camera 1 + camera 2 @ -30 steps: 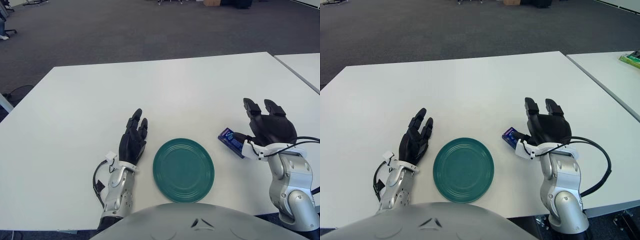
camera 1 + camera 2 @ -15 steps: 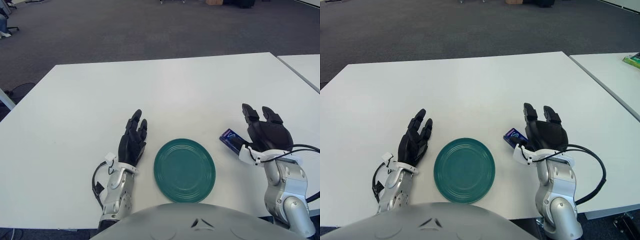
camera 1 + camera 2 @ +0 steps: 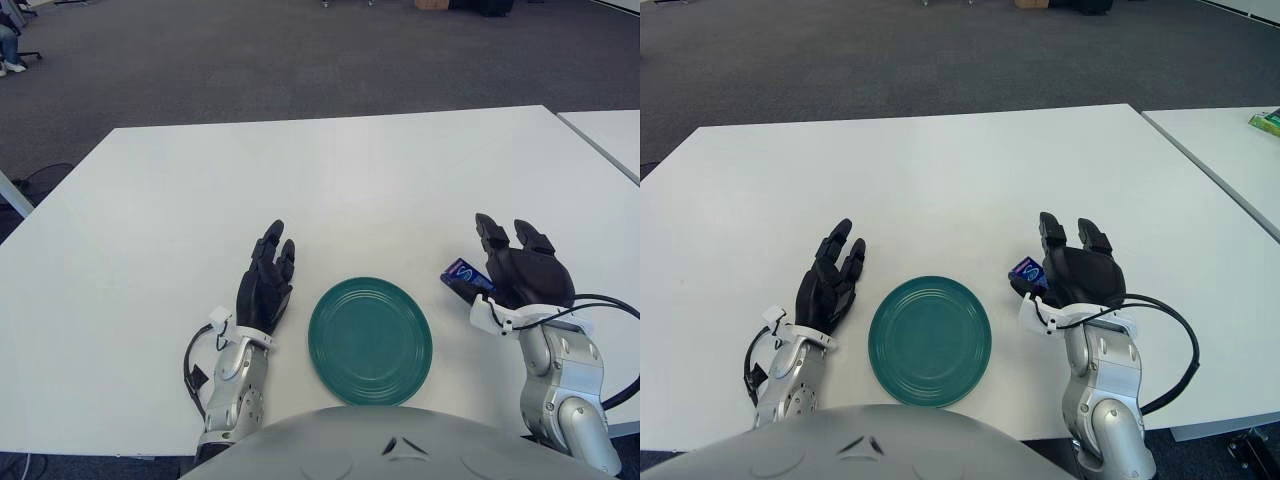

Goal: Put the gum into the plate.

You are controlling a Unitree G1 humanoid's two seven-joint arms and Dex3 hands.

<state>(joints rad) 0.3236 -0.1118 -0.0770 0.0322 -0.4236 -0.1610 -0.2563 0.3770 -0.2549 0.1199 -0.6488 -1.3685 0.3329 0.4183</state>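
Grey carpet fills the room behind a white table (image 3: 330, 180), with a second table's corner cut off at 3 o'clock and, in the right eye view, a small green item on it too far off to identify. On the near part of the table lies a green plate (image 3: 370, 341), bare inside.

At the plate's 9 o'clock, just beside its rim, shows the left hand (image 3: 265, 285), fingers straight and relaxed, pointing toward 12 o'clock and holding nothing. Whether its palm touches the table cannot be told.

At the plate's 2 o'clock sits the gum (image 3: 466, 279), a small blue packet, apart from the plate's rim. The right hand (image 3: 522, 272) is against its right side, palm facing the packet and two upper fingers pointing up and spread. The thumb lies across the packet's near side, and the packet's right end is hidden behind the palm, so whether the hand grips the gum or merely touches it cannot be made out. The packet's print is too small to read.
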